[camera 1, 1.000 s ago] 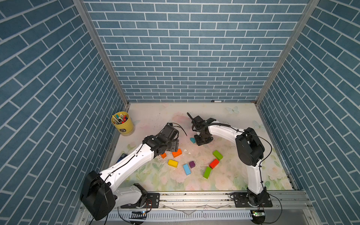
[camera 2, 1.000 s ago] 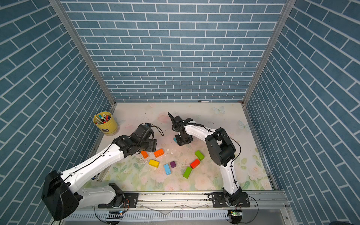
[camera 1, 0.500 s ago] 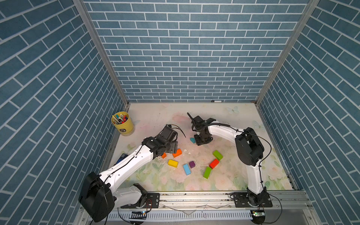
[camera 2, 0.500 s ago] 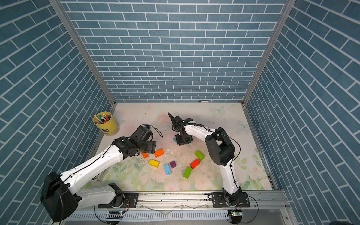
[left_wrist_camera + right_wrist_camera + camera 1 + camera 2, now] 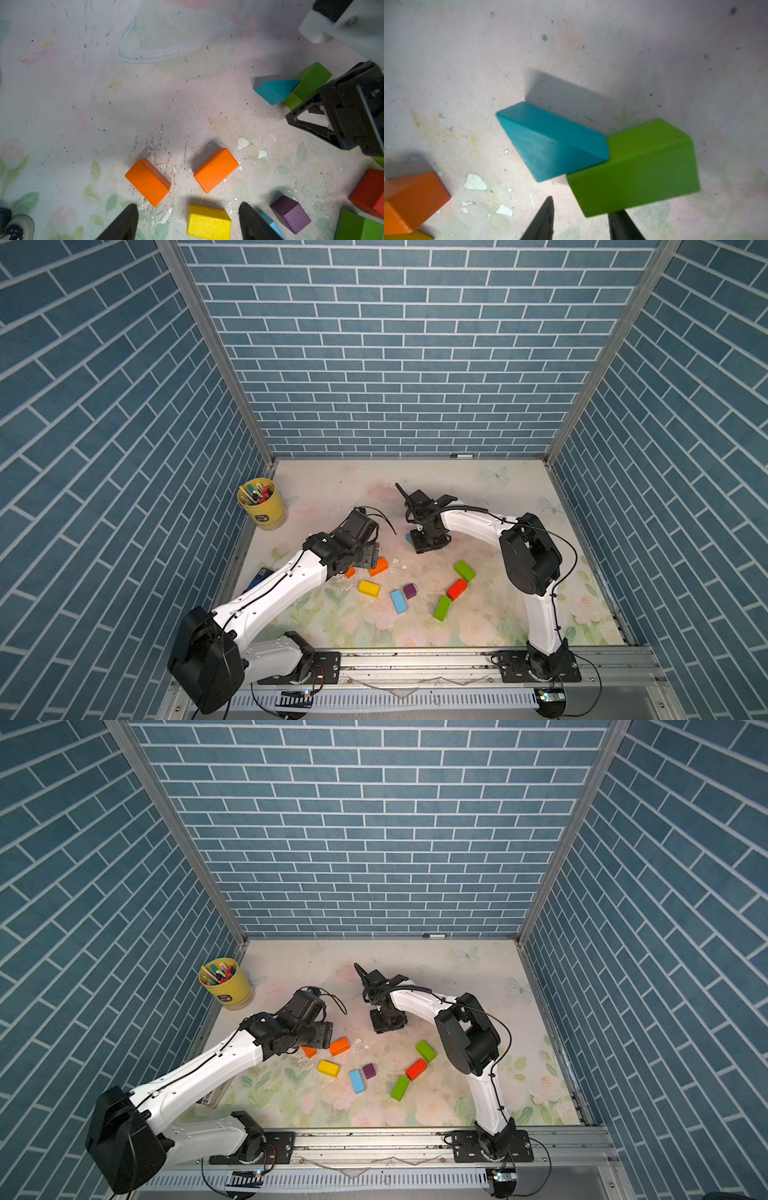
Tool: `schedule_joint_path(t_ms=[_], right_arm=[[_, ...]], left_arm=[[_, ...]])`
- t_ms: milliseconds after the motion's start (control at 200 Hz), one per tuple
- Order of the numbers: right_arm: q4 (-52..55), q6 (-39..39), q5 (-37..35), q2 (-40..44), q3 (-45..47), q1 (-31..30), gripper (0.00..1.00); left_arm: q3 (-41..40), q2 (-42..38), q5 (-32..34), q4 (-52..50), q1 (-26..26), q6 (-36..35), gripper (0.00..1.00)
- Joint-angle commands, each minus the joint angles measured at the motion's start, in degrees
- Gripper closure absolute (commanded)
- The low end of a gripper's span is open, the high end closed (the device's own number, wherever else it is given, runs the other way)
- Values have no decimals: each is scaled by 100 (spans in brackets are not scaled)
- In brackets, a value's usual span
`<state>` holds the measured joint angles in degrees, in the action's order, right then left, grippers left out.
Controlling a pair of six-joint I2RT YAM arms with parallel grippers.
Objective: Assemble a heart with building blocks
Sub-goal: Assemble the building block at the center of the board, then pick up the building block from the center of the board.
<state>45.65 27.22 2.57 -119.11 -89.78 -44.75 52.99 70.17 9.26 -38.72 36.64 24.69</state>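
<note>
Loose building blocks lie on the floral mat: two orange bricks, yellow, light-blue, a purple cube, red and two green bricks; no heart stands. My left gripper hovers open over the yellow brick, near the orange pair. My right gripper is low at a third green brick, which touches the teal triangle. Its fingers stand slightly apart, the brick's near corner against one fingertip.
A yellow cup of marker pens stands at the back left. A blue-and-black stapler peeks out under my left arm by the left wall. Brick-patterned walls close three sides, and a metal rail runs along the front.
My left arm has drifted slightly toward the front left. The blocks in the top views lie where they were.
</note>
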Motion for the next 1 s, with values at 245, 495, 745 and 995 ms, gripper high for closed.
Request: schedule_joint_path(t_ms=[245, 495, 745, 995], right_arm=[[102, 213, -135, 511, 198, -90, 48], [390, 408, -565, 1798, 1011, -139, 38], [592, 931, -993, 2754, 1700, -105, 34], [482, 1237, -1100, 3292, 2092, 68, 51]], left_arm=[[-144, 223, -229, 118, -45, 124, 17], [-19, 1193, -790, 427, -45, -366, 14], [299, 2161, -1100, 375, -4, -686, 13], [528, 2603, -827, 476, 28, -649, 24]])
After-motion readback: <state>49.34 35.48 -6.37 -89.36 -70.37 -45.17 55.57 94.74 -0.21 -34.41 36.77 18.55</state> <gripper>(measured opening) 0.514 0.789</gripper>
